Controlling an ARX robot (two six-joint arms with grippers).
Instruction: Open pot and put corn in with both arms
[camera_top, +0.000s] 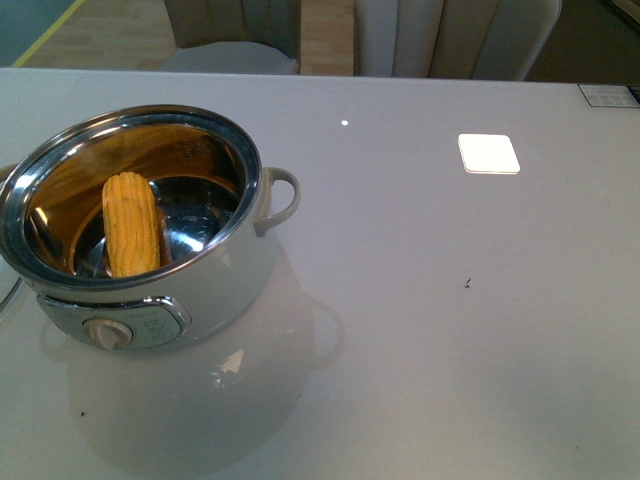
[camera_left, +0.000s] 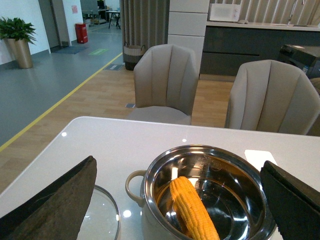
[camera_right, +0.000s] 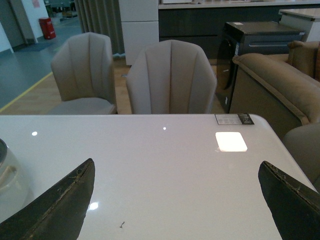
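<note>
Standing open on the white bench (camera_top: 420, 330), the pot (camera_top: 150, 290) has no lid on it, and its shiny steel bowl shows all the way down. The corn (camera_top: 132, 224) lies inside, leaning against the bowl's inner wall with its tapered end higher in the bowl; the left wrist view shows the same cob (camera_left: 194, 209) resting in the bowl. One loop handle (camera_top: 282, 198) sticks out on the pot's side toward the middle of the bench, and the dial panel (camera_top: 118, 328) faces the robot.

Neither arm shows in the front view. The left gripper (camera_left: 177, 210) hangs with its black fingers (camera_left: 55, 205) spread wide, holding nothing, the pot between them in its view. A round glass lid (camera_left: 102, 215) lies flat on the bench just beside the pot. The right gripper (camera_right: 177, 210) is likewise spread wide and empty above bare bench, the pot's edge (camera_right: 10, 185) off to one side. A bright square patch (camera_top: 489, 153) lies well apart from the pot.
</note>
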